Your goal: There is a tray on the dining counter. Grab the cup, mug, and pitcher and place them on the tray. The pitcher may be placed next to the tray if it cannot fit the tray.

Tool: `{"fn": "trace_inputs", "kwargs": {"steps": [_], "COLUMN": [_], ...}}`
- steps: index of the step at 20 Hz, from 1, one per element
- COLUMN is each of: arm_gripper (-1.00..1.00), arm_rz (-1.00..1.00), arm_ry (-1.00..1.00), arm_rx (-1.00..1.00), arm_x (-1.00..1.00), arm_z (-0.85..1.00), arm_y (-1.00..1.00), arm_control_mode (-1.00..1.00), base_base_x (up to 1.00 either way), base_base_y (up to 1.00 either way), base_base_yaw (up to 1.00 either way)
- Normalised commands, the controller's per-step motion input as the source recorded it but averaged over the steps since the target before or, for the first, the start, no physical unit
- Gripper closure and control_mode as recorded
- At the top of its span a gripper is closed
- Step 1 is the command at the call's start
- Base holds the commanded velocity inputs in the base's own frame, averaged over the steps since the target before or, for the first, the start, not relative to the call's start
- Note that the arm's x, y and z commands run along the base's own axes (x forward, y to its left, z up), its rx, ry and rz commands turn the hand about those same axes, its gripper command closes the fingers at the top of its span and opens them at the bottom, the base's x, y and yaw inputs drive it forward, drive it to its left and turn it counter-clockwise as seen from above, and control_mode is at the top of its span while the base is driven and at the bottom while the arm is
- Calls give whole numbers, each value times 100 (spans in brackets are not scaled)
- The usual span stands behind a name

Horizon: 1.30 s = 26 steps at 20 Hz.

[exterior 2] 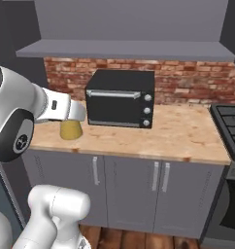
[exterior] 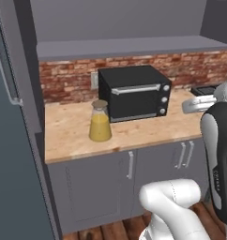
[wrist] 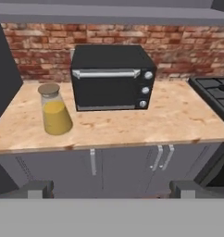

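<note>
Ahead of the gripper [wrist: 109, 189], whose jaws stand wide apart and grasp nothing, the pitcher [wrist: 55, 110] stands upright on the counter [wrist: 178, 120], off to the tool's left and well apart from it. It sits just beside the black toaster oven [wrist: 111, 77], in open reach from the counter's front. Orange-yellow juice fills its wide lower part, and a round cork lid closes its narrow neck. Judging by the spread fingers, this is an approach for a grab.
</note>
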Motion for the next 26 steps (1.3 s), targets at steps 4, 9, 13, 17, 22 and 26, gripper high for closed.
{"fn": "trace_inputs", "kwargs": {"steps": [4,9,13,17,22,26], "arm_gripper": [-100,-100,-100,-100,-100,-100], "arm_rz": [0,0,0,0,0,0], "arm_ry": [0,0,0,0,0,0], "arm_rx": [0,0,0,0,0,0], "arm_x": [0,0,0,0,0,0], "arm_z": [0,0,0,0,0,0], "arm_y": [0,0,0,0,0,0], "arm_control_mode": [100,100,100,100,100,100], "base_base_x": [44,19,21,52,44,27], "base_base_y": [50,53,46,3,0,3], "base_base_yaw": [0,0,0,11,13,10]}}
